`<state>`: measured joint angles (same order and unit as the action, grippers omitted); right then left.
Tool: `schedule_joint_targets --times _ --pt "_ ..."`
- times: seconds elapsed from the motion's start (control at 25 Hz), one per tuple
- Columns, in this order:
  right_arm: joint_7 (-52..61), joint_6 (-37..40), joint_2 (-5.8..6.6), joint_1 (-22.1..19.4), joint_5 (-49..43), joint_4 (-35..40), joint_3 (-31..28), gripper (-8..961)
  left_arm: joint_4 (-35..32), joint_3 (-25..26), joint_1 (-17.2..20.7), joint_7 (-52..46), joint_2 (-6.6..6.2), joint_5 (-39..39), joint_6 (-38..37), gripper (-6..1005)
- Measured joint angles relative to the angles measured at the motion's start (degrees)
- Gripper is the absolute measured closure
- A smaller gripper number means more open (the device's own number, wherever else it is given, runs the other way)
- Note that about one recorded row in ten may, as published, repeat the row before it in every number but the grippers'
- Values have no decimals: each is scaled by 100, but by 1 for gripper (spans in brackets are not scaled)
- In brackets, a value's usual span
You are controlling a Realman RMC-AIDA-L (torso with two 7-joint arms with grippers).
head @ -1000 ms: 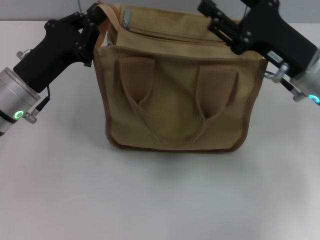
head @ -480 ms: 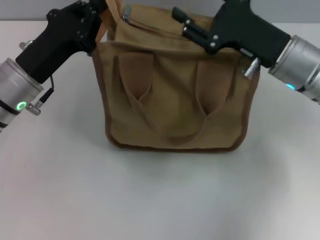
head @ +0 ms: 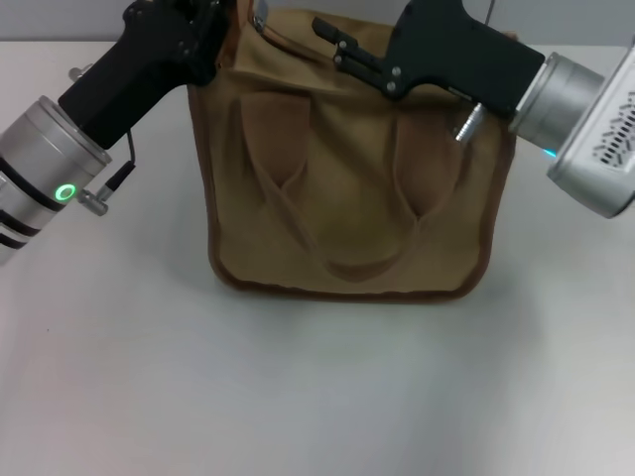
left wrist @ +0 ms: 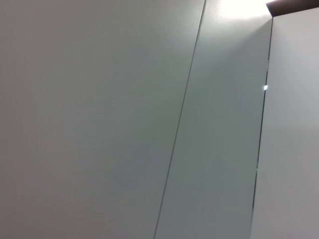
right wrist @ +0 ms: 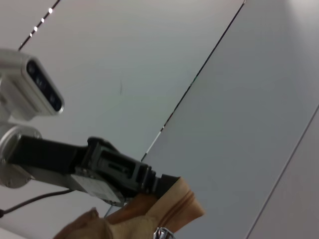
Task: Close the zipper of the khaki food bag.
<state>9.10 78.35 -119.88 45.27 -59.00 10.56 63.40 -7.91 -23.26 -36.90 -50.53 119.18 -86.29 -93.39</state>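
The khaki food bag (head: 347, 198) stands upright mid-table, one handle hanging down the front. My left gripper (head: 216, 22) is at the bag's top left corner, shut on the upright end flap. The right wrist view shows that same gripper (right wrist: 158, 180) pinching the khaki fabric (right wrist: 179, 196). The zipper's silver pull tab (head: 260, 15) sits at the left end of the top panel and also shows in the right wrist view (right wrist: 160, 233). My right gripper (head: 329, 42) lies over the bag's top, open, its fingertips a little right of the pull tab and not touching it.
The white table (head: 298, 397) spreads in front of and beside the bag. The left wrist view shows only pale wall panels (left wrist: 124, 124). The right arm's silver wrist (head: 585, 119) hangs past the bag's right corner.
My right gripper has swept left across the bag's top, from the right end towards the pull tab. My left arm has shifted slightly right and up, still holding the flap.
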Motion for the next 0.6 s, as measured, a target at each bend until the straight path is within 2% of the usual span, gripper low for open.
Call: schedule_joint_targets --times 0.16,0.6 --pt "-106 -436 0 262 -5 -28 161 326 61 -3 -47 0 0 -24 -14 985" --pt "-362 -554 0 322 21 -33 440 325 115 -3 -136 -4 0 -21 -30 984"
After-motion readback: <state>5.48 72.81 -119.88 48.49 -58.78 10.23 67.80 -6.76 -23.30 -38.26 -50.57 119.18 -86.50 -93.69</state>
